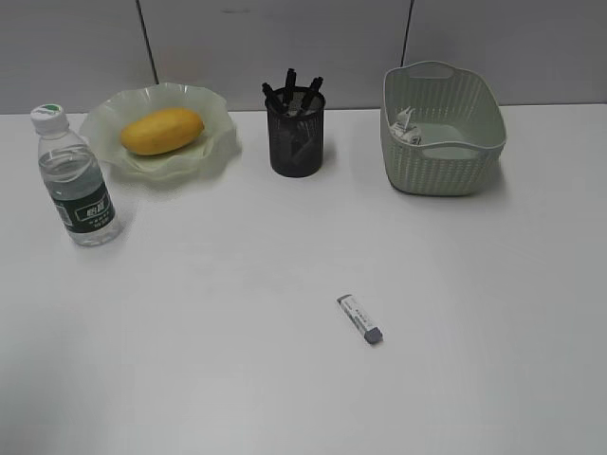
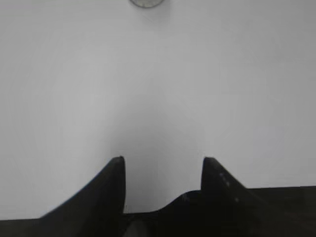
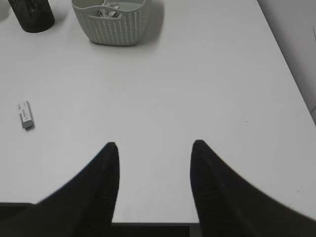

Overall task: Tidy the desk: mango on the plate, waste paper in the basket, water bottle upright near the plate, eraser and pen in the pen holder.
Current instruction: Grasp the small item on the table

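A: Two claws, both parted and grasping nothing. Left gripper seen in its wrist view over bare white desk, with only a rounded sliver of something clear at 12 o'clock on the top edge, too cropped to name.

B: And the right gripper?

A: Spread just as wide, over the near edge of the desk. Eraser lying flat at 10 o'clock from it, well apart. Farther out at 11 o'clock, the basket, and left of that the pen holder.

B: Placed how in the exterior view?

A: Neither claw visible there. Eraser alone on the open desk, at about 5 o'clock from the table's centre, lying slantwise. Pen holder at 12 o'clock, upright, with dark pens standing in it. Basket at 2 o'clock, holding the waste paper against its left inner wall. Plate at 10 o'clock, with the mango resting on it. Water bottle upright at 9 o'clock, just beside the plate's left rim.
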